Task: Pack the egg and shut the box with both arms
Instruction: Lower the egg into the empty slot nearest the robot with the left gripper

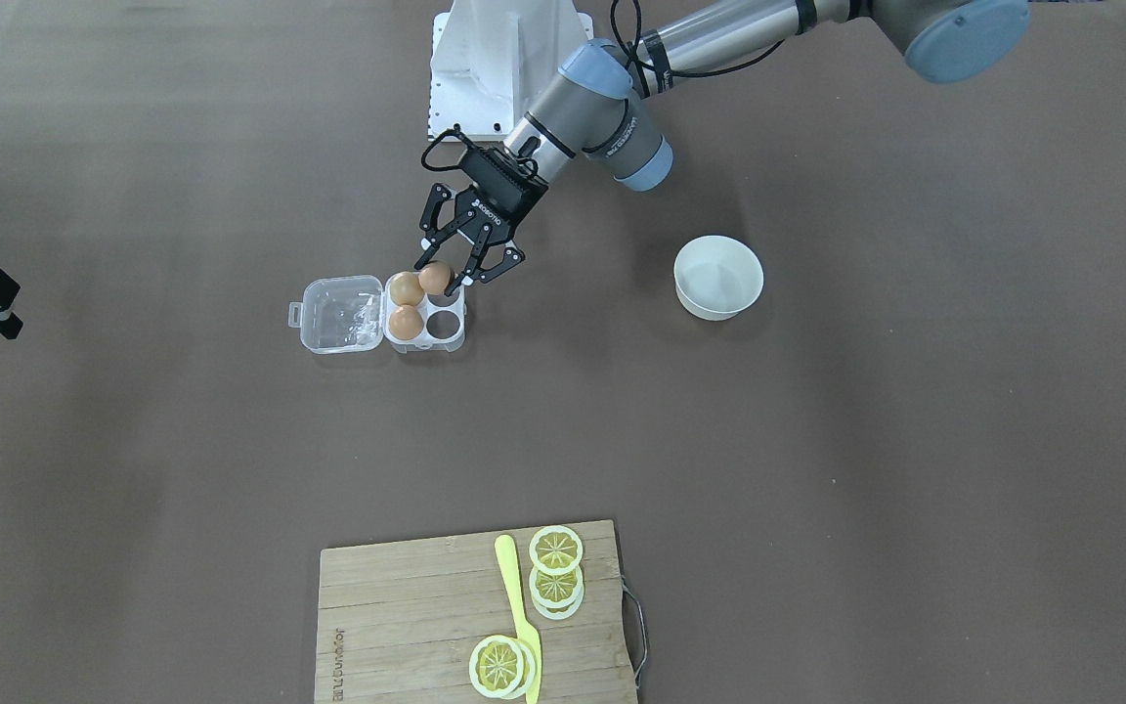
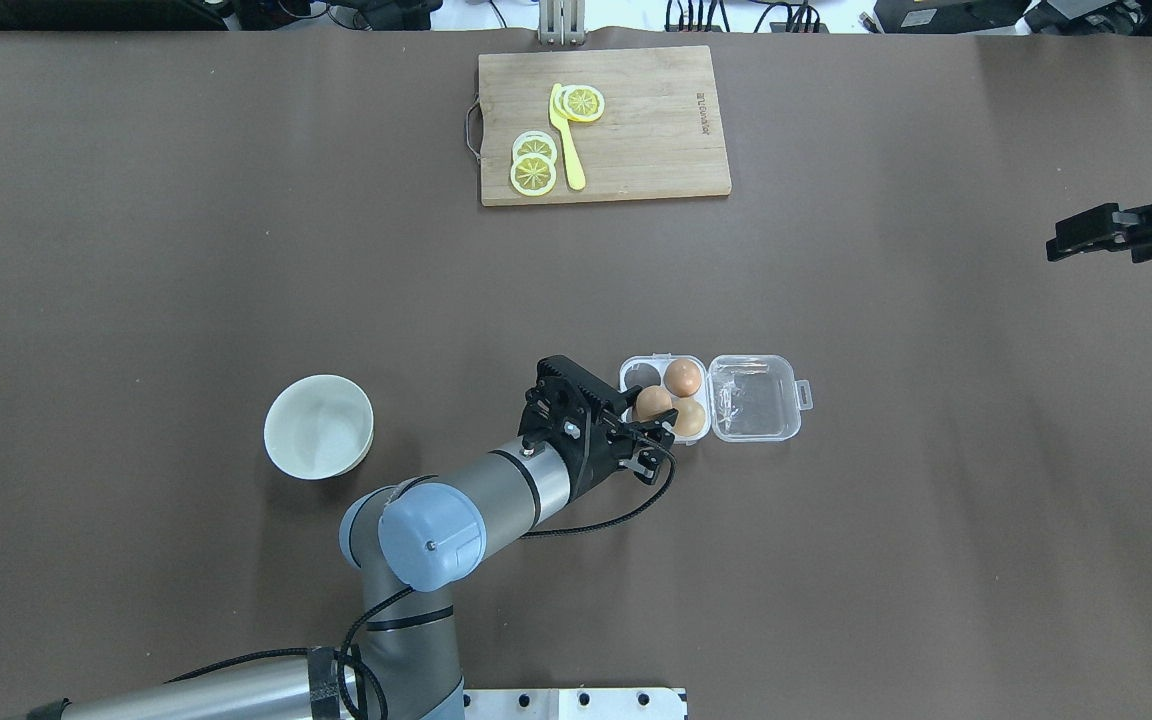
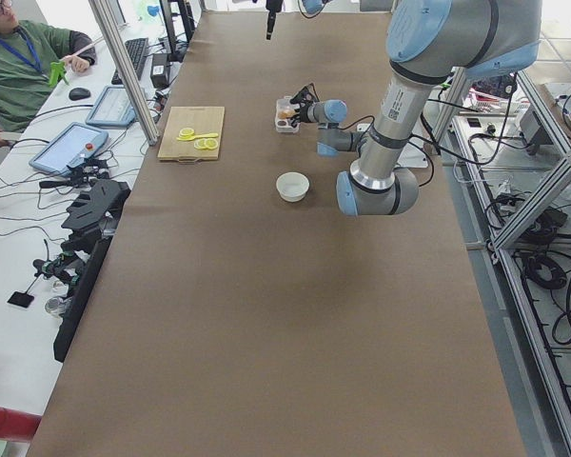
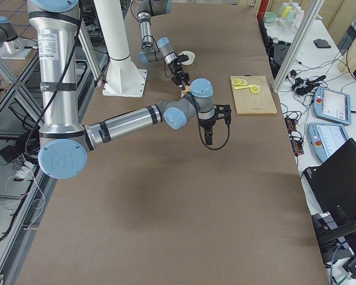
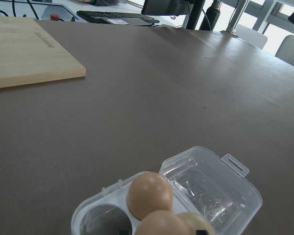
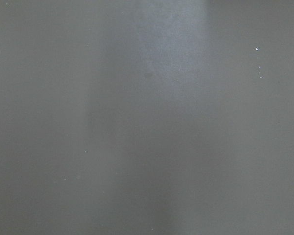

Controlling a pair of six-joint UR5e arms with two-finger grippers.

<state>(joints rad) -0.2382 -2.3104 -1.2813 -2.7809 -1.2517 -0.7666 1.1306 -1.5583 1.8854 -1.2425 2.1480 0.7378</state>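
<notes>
The clear box (image 1: 338, 313) lies open on the table, with its lid flat beside the four cells. Two brown eggs (image 1: 406, 289) sit in the cells next to the lid. My left gripper (image 1: 442, 276) is shut on a third egg (image 1: 435, 279) and holds it over a cell on the side away from the lid. The cell (image 1: 443, 324) beside it is empty. In the overhead view the held egg (image 2: 650, 401) sits between the fingers, and the left wrist view shows it at the bottom edge (image 5: 159, 223). My right gripper (image 2: 1061, 245) hangs far off at the table's side; its fingers are unclear.
A white bowl (image 1: 717, 277) stands on the left arm's side of the box. A wooden cutting board (image 1: 407, 606) with lemon slices (image 1: 555, 550) and a yellow knife (image 1: 516, 606) lies at the far table edge. The white pedestal (image 1: 495, 68) stands behind the box.
</notes>
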